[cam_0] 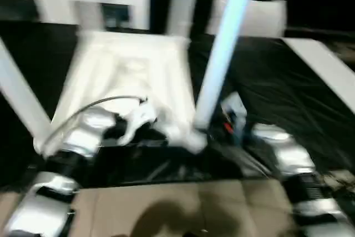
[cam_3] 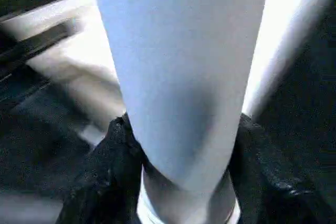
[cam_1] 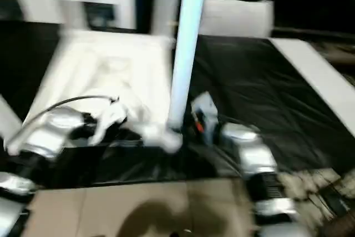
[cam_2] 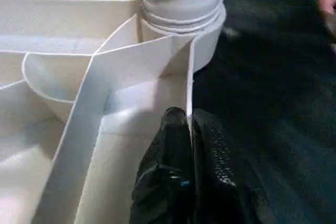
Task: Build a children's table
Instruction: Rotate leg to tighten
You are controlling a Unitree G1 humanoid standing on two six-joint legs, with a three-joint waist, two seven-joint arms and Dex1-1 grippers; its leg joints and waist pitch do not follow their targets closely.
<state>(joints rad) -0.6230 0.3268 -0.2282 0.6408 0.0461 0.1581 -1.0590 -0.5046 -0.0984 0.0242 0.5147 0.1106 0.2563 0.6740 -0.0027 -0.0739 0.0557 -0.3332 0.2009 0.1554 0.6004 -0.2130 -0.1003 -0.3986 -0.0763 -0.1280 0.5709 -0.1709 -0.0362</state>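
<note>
Black sheeting covers the work surface, where the tabletop lies underside up with a leg standing in its near corner socket. The left gripper is pressed together on a thin rib at the tabletop's edge, forearm low and reaching in, while the right gripper reaches level with its fingers on either side of the leg's base. Risk: if the pinch on the rib slips, the tabletop may shift under the turning leg, and the leg could seat crooked.
</note>
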